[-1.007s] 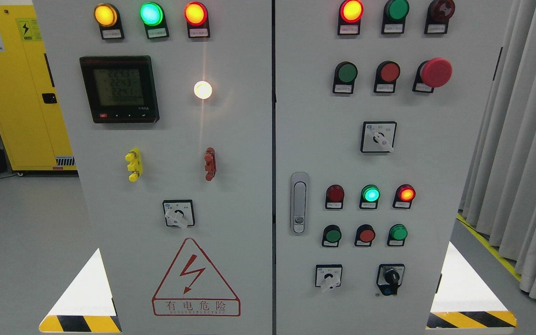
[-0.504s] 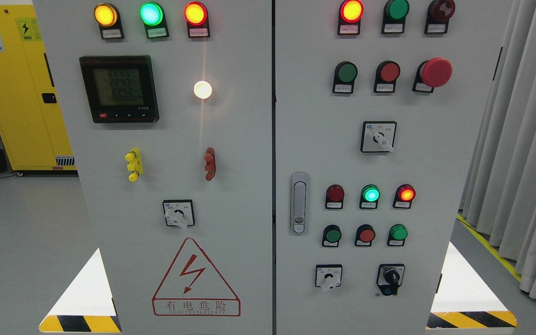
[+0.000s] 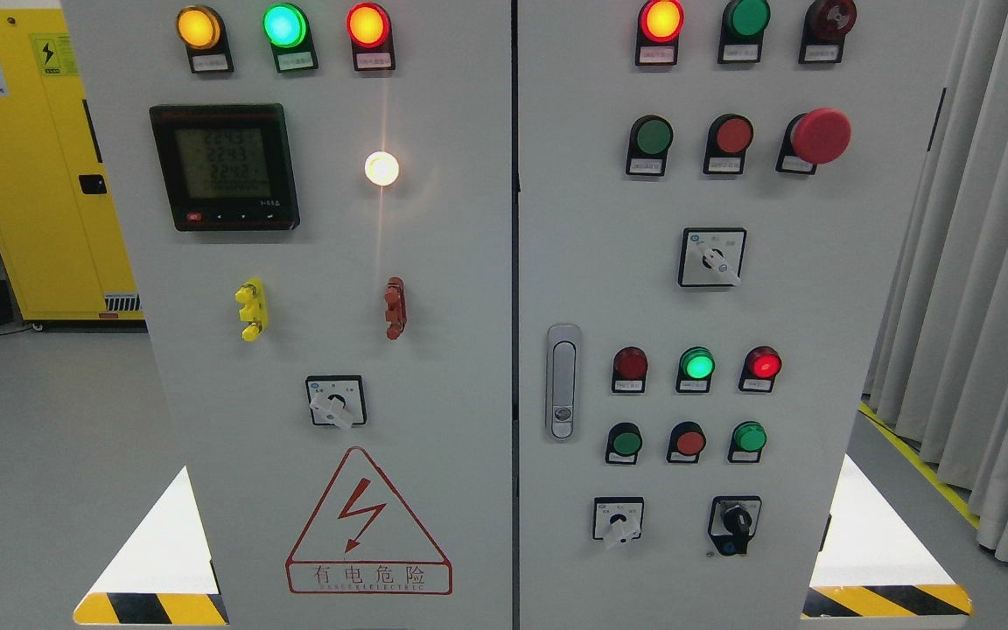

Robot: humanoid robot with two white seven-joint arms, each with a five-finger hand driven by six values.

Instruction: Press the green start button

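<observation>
A grey electrical cabinet (image 3: 434, 490) with two doors fills the head view. The right door carries several green push buttons: one in the upper row (image 3: 652, 136), one at the lower left (image 3: 626, 443) and one at the lower right (image 3: 748, 437). A lit green lamp (image 3: 696, 363) sits between two red lamps above the lower buttons. Neither hand nor arm shows anywhere in the view.
A red mushroom stop button (image 3: 821, 136) juts out at the upper right. Rotary switches (image 3: 712, 257), a door latch (image 3: 563, 381) and a key switch (image 3: 736, 523) stand on the right door. A yellow cabinet (image 3: 23, 175) is at left, grey curtains (image 3: 985, 262) at right.
The green lamp and the red lamp to its right in the lower lamp row glow a little dimmer now. Nothing else has moved.
</observation>
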